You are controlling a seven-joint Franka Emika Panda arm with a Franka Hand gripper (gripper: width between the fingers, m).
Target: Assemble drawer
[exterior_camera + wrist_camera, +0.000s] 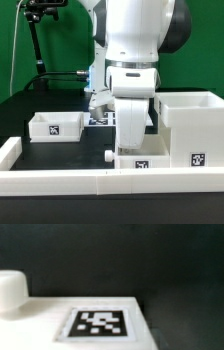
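The tall white housing (190,125) stands at the exterior view's right, its open top up and tags on its front. One small white tray (55,126) with a tag sits at the exterior view's left. A second tray (150,160) lies just below my gripper (131,148), beside the housing, with a white knob (110,155) on its left side. The hand is low over this tray and hides its fingers. In the wrist view a white face with a tag (100,323) fills the lower part, very close. No fingertip shows there.
The long low white border wall (90,182) runs along the front and up the left side (8,152). The marker board (100,118) lies behind the arm. A black stand (38,45) rises at the back left. A white rounded shape (10,291) sits at the wrist view's edge.
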